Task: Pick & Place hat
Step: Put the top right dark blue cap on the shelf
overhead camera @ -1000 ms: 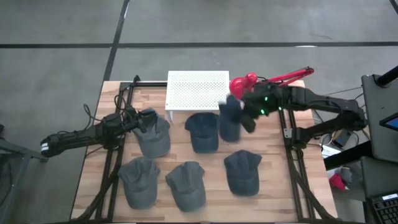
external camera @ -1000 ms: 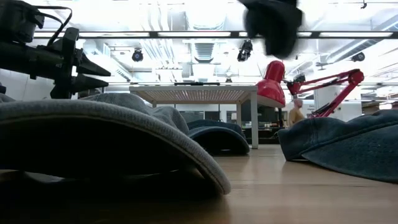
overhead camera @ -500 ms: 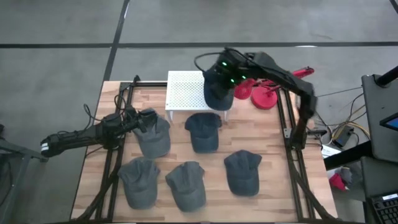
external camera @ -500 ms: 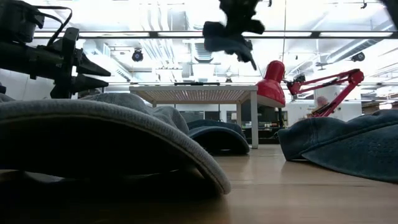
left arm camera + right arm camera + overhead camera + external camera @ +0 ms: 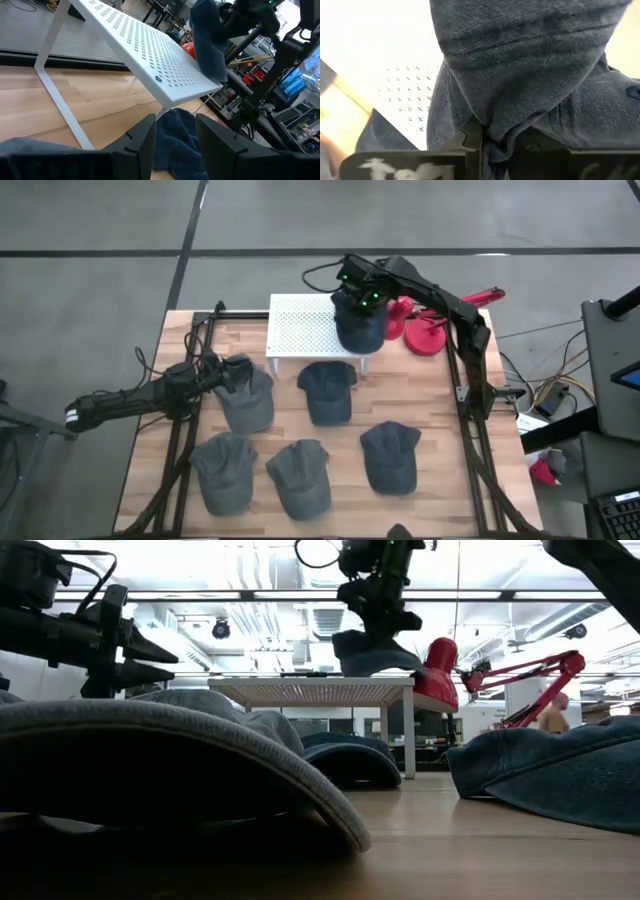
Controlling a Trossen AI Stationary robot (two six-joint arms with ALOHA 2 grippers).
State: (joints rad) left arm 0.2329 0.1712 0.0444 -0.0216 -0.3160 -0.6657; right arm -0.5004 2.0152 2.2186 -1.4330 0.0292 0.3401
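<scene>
Along the near edge of the wooden table (image 5: 150,470) lie three grey denim caps in a row: one near the left corner (image 5: 222,470), one at the middle (image 5: 301,478), and one toward the right (image 5: 390,457). Behind them, roughly mid-table, sit two more caps, a grey one on the left (image 5: 247,393) and a darker blue one (image 5: 326,392) just in front of the white perforated stand (image 5: 300,327).

On the left side, the left gripper (image 5: 210,370) waits well above the back of the grey cap, its fingers (image 5: 142,135) parted with nothing between them, pointing toward the stand.

At the far edge, the right gripper (image 5: 357,288) hangs over the right end of the perforated stand. Its fingers are pinched nearly shut on a fold of the carried cap (image 5: 361,326), a dark blue denim one; the right wrist view shows the cloth bunched tight where the fingers meet. The cap droops below the gripper, and in the low view its underside (image 5: 372,652) sits at or just above the stand's top; whether it bears weight there I cannot tell. Just beyond the stand's right end stands a red desk lamp (image 5: 428,330).

This looks like the placing step, with the hat brought over its stand. The next move likely calls for settling the cap fully on the perforated top, far enough from the right end not to slide off, then letting the fingers spread and lifting straight up so the cloth does not snag.
</scene>
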